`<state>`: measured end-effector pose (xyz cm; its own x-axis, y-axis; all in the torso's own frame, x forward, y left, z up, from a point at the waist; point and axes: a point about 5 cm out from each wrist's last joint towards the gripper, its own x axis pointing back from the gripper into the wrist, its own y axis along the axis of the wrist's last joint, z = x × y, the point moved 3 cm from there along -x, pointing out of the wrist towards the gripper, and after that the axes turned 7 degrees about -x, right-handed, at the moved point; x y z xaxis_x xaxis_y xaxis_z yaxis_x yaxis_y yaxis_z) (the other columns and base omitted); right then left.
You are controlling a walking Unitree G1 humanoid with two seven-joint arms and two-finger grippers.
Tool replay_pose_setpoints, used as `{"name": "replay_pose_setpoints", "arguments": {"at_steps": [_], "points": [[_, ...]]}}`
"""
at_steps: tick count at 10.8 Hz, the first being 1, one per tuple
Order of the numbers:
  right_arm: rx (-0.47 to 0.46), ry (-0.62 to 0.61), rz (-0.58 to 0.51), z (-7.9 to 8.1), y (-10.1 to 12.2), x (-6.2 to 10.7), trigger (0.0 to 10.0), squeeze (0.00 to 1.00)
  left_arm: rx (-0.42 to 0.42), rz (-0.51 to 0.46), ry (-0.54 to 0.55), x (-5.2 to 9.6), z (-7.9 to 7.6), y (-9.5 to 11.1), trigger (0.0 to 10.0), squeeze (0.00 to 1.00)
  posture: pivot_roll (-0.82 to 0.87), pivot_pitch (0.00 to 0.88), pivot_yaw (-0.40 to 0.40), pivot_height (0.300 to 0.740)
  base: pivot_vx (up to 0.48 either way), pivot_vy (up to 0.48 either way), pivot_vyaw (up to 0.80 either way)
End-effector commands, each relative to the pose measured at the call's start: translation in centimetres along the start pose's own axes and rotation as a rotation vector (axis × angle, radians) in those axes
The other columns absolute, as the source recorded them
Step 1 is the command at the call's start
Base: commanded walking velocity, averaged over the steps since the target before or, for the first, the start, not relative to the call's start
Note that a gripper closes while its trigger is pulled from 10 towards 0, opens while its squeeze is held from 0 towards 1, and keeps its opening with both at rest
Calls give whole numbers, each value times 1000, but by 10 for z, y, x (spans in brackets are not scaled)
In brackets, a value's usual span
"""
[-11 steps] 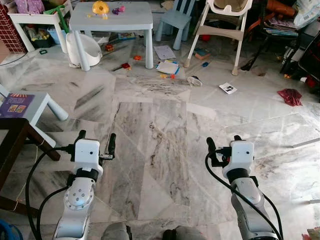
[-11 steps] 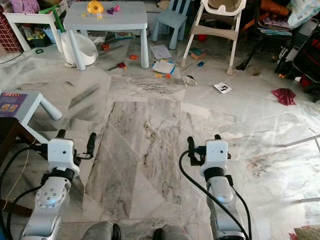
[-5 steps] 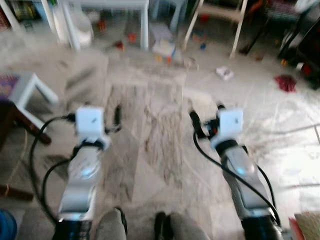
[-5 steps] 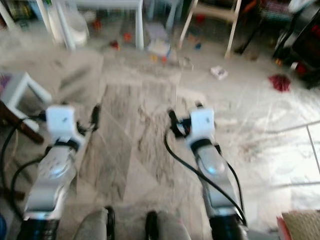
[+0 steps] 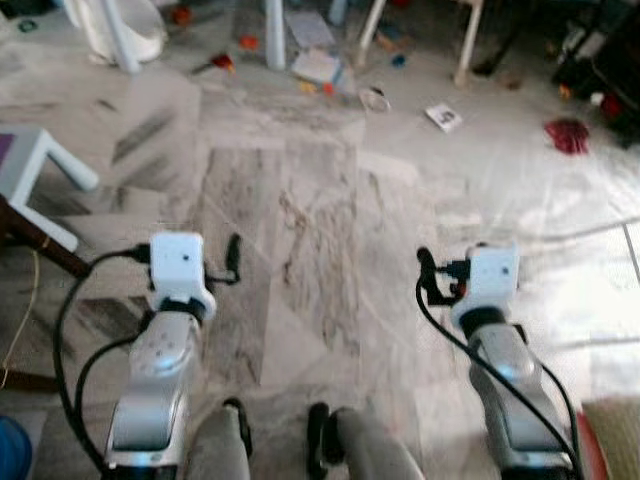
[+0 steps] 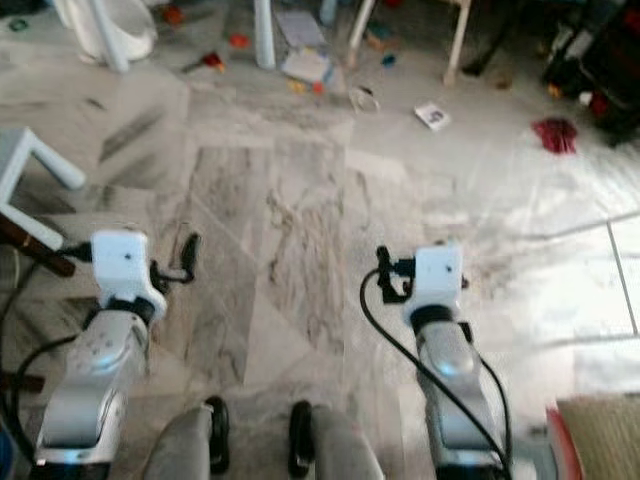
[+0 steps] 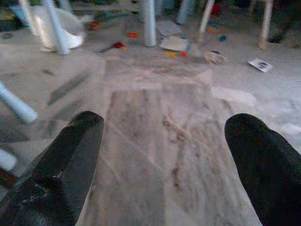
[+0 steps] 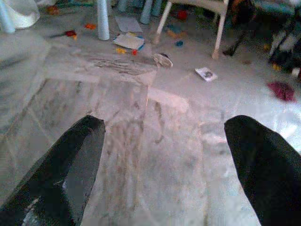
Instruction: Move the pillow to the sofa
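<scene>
- A tan cushion-like corner (image 5: 612, 440), possibly the pillow, lies at the near right edge, just right of the right arm; too cropped to be sure.
- Left gripper (image 5: 197, 262) and right gripper (image 5: 452, 272) hover over the marble floor (image 5: 320, 200), fingers spread apart, holding nothing.
- Far off: toys and papers (image 5: 318, 66), a red cloth (image 5: 568, 135).
- A small white table (image 5: 30, 170) stands at the left.

head and wrist cameras toward floor (image 5: 320, 230)
</scene>
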<state>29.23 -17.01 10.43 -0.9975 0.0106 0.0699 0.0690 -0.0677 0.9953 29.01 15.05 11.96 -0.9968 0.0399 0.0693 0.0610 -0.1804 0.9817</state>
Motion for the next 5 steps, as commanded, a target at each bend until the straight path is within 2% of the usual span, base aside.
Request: {"name": "replay_pose_setpoints", "arguments": {"at_steps": [1,5], "points": [[-15,-28,9,-4,0,1,10000,0,9,-8,-20,-1,-5,6,10000,0,-17,265,-96,740,0,0,-781],[-12,-56,5,-6,0,-4,10000,0,24,-21,-82,-4,-6,11,10000,0,-7,262,-78,740,0,0,-786]]}}
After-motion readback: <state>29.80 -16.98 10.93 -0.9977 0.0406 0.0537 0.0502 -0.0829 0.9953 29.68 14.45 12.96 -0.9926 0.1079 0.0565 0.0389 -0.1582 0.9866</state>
